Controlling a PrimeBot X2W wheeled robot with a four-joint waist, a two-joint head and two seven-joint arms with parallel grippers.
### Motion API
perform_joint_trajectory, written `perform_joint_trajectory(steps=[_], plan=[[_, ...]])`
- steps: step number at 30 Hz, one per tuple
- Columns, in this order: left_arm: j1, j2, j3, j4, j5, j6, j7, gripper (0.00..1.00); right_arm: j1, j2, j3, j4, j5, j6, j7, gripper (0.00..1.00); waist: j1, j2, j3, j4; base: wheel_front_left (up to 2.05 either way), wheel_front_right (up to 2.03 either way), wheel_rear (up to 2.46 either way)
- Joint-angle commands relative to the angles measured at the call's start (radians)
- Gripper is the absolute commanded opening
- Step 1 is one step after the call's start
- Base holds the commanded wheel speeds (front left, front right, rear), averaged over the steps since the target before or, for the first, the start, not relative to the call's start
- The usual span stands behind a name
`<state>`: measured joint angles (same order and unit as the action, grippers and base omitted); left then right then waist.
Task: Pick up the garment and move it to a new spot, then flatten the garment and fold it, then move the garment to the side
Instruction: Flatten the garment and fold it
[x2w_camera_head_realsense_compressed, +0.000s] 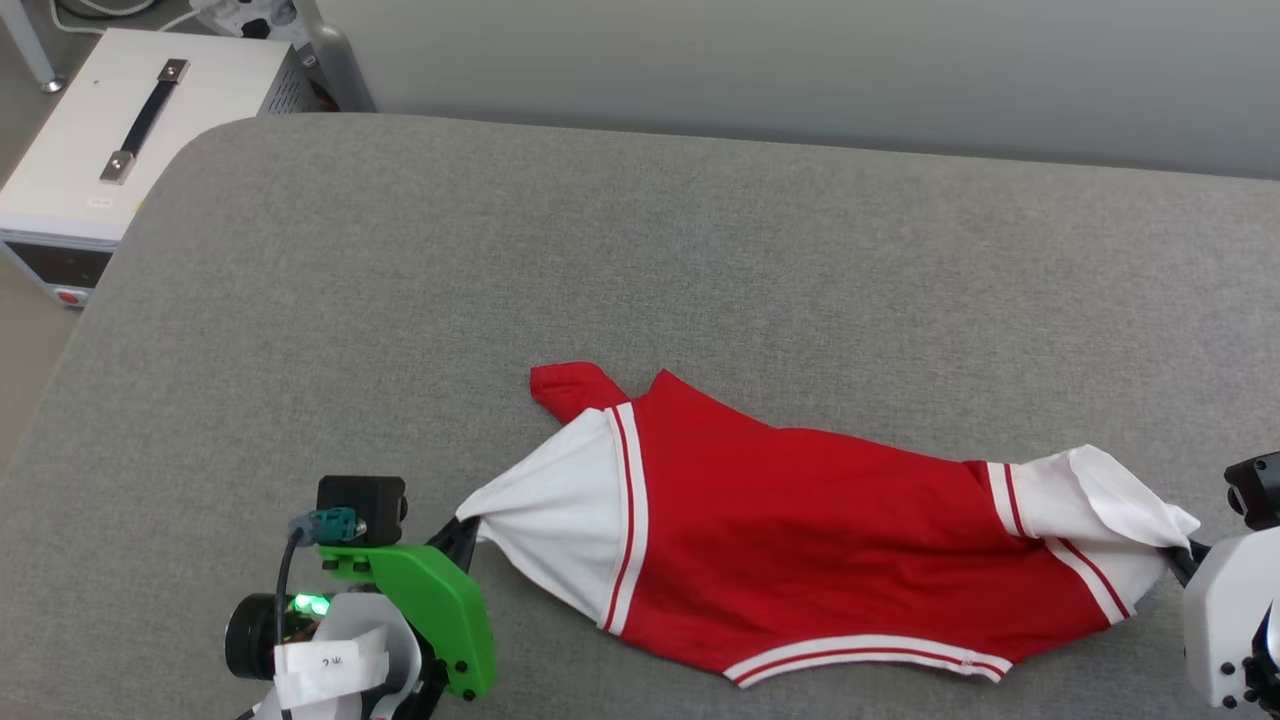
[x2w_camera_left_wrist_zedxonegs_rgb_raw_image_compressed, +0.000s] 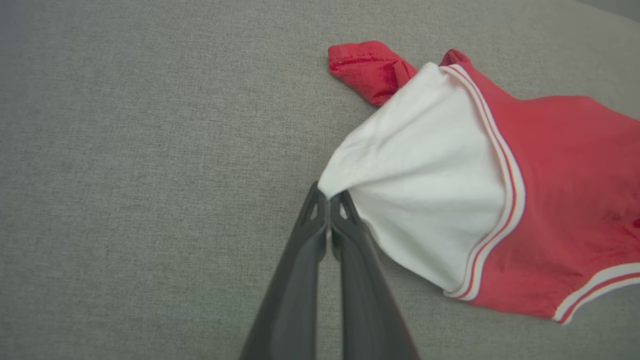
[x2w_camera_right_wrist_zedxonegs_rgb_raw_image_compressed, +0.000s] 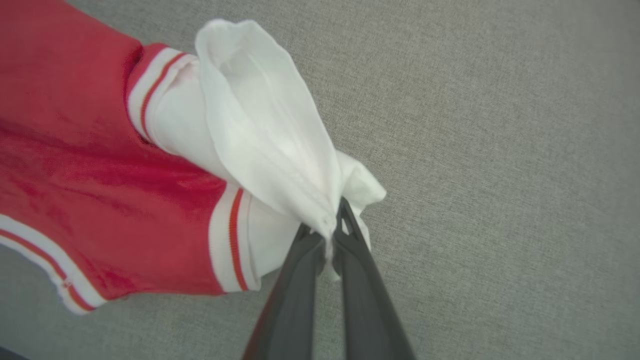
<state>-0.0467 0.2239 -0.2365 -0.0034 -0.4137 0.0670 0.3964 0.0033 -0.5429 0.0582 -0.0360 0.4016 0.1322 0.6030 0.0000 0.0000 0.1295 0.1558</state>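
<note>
The garment is a red jersey with white sleeves and striped trim, stretched across the near part of the grey cushioned surface. My left gripper is shut on the tip of the white sleeve at the garment's left end; in the left wrist view the gripper pinches that fabric corner. My right gripper is shut on the bunched white sleeve at the right end, with the cloth clamped at the gripper. The print is hidden.
A white case with a black handle stands beyond the surface's far left corner. Bare grey surface lies behind the garment up to the pale wall.
</note>
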Motion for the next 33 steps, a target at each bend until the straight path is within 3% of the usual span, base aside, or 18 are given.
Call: perform_joint_trajectory(steps=[1, 18, 33], plan=[[0.001, 0.012, 0.006, -0.007, -0.001, -0.001, -0.012, 0.00, 0.015, -0.005, -0.012, -0.021, 0.019, -0.002, -0.003, 0.00, 0.0000, 0.0000, -0.038, -0.015, 0.00, 0.00, 0.00], [-0.139, 0.116, 0.042, -0.236, -0.030, -0.091, -0.001, 0.00, -0.079, -0.099, -0.177, -0.192, 0.185, -0.002, -0.007, 0.00, 0.0000, 0.0000, -0.148, -0.055, 0.00, 0.00, 0.00], [-0.396, 0.198, 0.159, -0.371, -0.072, -0.103, 0.041, 0.00, -0.360, -0.150, -0.203, -0.177, 0.208, -0.002, -0.100, 0.00, 0.0000, 0.0000, -0.142, -0.100, 0.00, 0.00, 0.00]])
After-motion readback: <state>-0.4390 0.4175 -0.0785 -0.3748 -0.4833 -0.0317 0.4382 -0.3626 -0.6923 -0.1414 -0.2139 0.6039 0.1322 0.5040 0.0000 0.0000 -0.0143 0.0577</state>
